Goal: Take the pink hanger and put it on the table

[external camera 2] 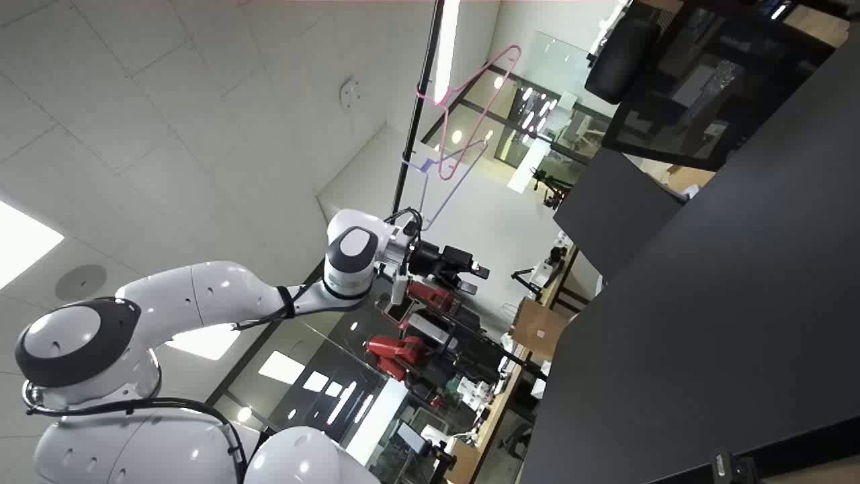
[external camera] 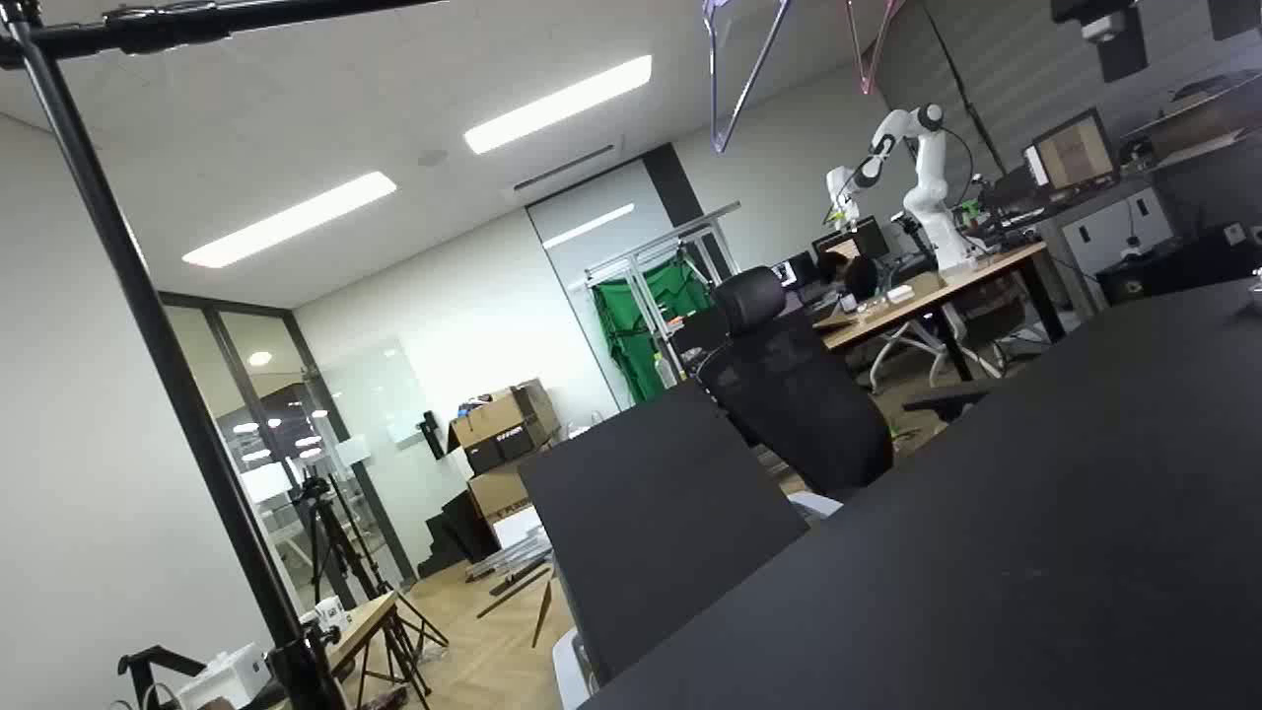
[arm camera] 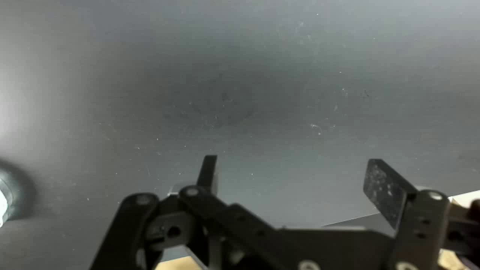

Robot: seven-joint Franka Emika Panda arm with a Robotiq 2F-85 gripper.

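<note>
Only the lower part of the pink hanger (external camera: 867,85) shows at one o'clock in an exterior view, cut off by the top edge near the likewise cropped purple hanger (external camera: 714,89). At twelve o'clock from my gripper (external camera 2: 474,279) in an exterior view it hangs well apart, its hook on the black rod (external camera 2: 413,126), overlapping the purple one. In the wrist view my blurred fingers (arm camera: 383,189) stand wide apart, gripping nothing, over the dark table (arm camera: 262,93), while toward eight o'clock a pale round thing (arm camera: 3,205) is too cropped to name.
</note>
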